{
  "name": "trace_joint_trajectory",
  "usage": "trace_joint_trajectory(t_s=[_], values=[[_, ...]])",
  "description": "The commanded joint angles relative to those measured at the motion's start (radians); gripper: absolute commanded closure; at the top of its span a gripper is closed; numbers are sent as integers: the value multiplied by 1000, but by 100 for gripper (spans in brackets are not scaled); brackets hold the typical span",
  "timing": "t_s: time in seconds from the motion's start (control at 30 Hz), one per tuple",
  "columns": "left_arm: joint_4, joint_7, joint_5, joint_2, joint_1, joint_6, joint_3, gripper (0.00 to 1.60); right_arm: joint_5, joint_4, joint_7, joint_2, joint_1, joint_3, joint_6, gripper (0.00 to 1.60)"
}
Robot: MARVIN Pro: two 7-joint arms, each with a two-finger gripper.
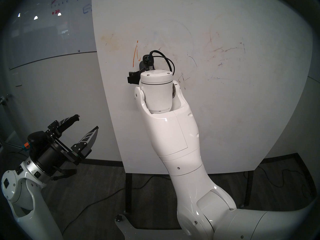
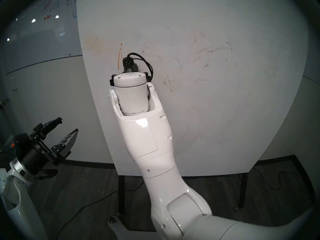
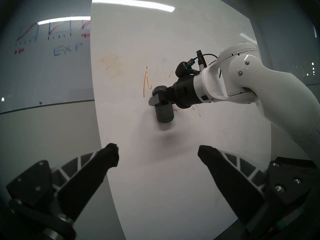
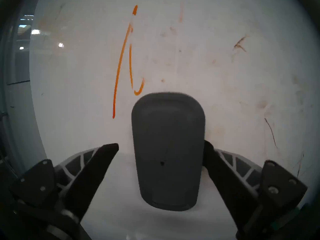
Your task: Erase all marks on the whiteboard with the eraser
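Note:
The whiteboard (image 1: 225, 113) stands upright in front of me. On it are an orange stroke (image 1: 136, 56) (image 4: 121, 64), brownish smudges (image 1: 107, 40) and dark scratchy strokes (image 1: 225, 50). The dark grey eraser (image 4: 168, 151) (image 3: 164, 113) lies flat against the board, just below and right of the orange stroke. My right gripper (image 4: 159, 145) (image 3: 155, 99) is open around it: there is a clear gap at one finger, and the other finger sits close beside the eraser. The head views hide the eraser behind my right wrist. My left gripper (image 1: 86, 122) (image 3: 157, 148) hangs open and empty, low and off the board's left edge.
A glossy glass board (image 1: 43, 26) with red and blue graphs hangs on the wall to the left. Black legs (image 1: 128, 191) hold up the whiteboard, and cables (image 1: 103, 198) trail over the dark floor beneath.

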Motion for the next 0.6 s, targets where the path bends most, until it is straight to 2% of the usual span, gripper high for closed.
trace_joint_trajectory(t_s=[0.0,0.4,0.57], values=[[-18,2,-9,2,1,2,2,0,-5,-17,-12,0,9,-3,-30,0],[-18,2,-9,2,1,2,2,0,-38,-56,-65,18,18,22,-35,0],[-18,2,-8,2,1,2,2,0,-23,-141,-52,24,-13,44,-4,0]])
